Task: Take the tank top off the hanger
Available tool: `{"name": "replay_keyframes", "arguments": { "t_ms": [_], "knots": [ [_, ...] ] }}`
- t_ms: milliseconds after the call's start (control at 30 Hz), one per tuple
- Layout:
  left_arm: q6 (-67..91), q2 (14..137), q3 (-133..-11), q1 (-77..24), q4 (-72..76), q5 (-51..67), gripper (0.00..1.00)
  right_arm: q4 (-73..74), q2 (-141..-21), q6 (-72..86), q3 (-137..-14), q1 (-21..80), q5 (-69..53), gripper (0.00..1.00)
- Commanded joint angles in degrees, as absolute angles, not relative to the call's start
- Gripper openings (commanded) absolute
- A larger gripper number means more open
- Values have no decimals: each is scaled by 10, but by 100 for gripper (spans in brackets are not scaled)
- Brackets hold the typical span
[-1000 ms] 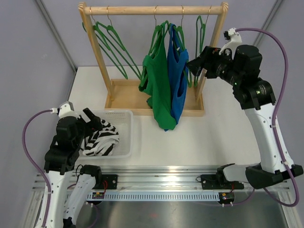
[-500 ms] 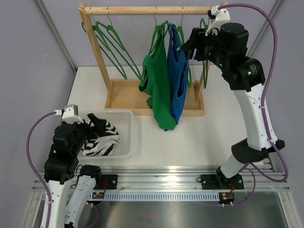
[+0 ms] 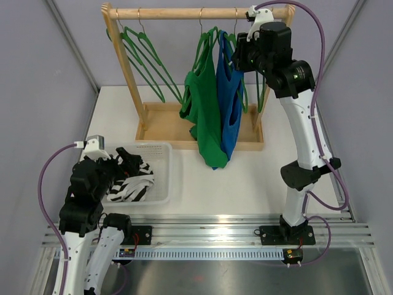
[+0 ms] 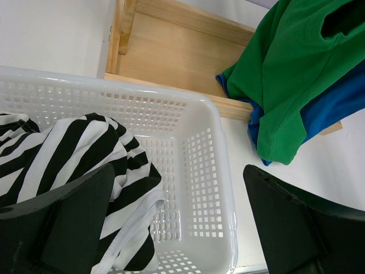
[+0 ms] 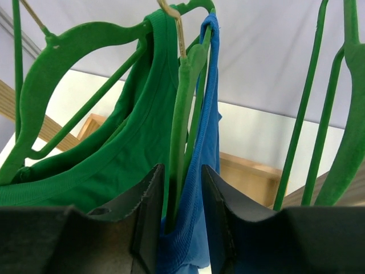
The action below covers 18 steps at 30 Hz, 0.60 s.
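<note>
Wooden rack [image 3: 166,13] stands across the far side of the tabletop [image 3: 258,178], and the blue tank top [image 3: 230,117] hangs from its rail near the right end, pressed against a green tank top [image 3: 206,117] on its left. The blue garment's long axis runs straight down. Its straps loop over a green hanger [image 5: 183,85] up at the rail, the body falls past the rack's base, and the hem dangles in front of that base, above the tabletop. It looks thin and limp, a plain saturated blue with narrow ribbed straps.

Only 1 arm is placed for it. The right claw [image 5: 183,174] is raised to shoulder height of the garment, just right of it. In the wrist view 1 hanger arm and 1 blue strap pass up between the 2 fingers. The jaws stand narrow on either side, but I cannot tell whether they actually pinch. The next move likely depends on that strap lying hard against the hanger arm.

The left claw [image 4: 177,220] is well apart, jaws wide and holding nothing, low over the white basket [image 3: 147,146] with a striped garment [image 3: 132,181] inside.
</note>
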State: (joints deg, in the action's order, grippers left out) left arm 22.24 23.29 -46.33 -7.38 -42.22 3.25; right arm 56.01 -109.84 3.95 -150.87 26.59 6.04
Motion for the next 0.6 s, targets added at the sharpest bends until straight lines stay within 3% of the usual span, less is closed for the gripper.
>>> {"name": "replay_keyframes", "arguments": {
  "t_ms": [0, 333, 433, 567],
  "knots": [
    [212, 232, -461, -71, -387, 59, 99, 531, -1103, 19, -1542, 272, 84, 38],
    [210, 236, -459, -71, -383, 68, 99, 514, -1120, 11, -1546, 272, 90, 30],
    [209, 238, -459, -71, -382, 74, 99, 504, -1121, 10, -1546, 272, 88, 19],
    [208, 241, -458, -71, -381, 76, 99, 500, -1119, 11, -1549, 272, 83, 12]
  ]
}}
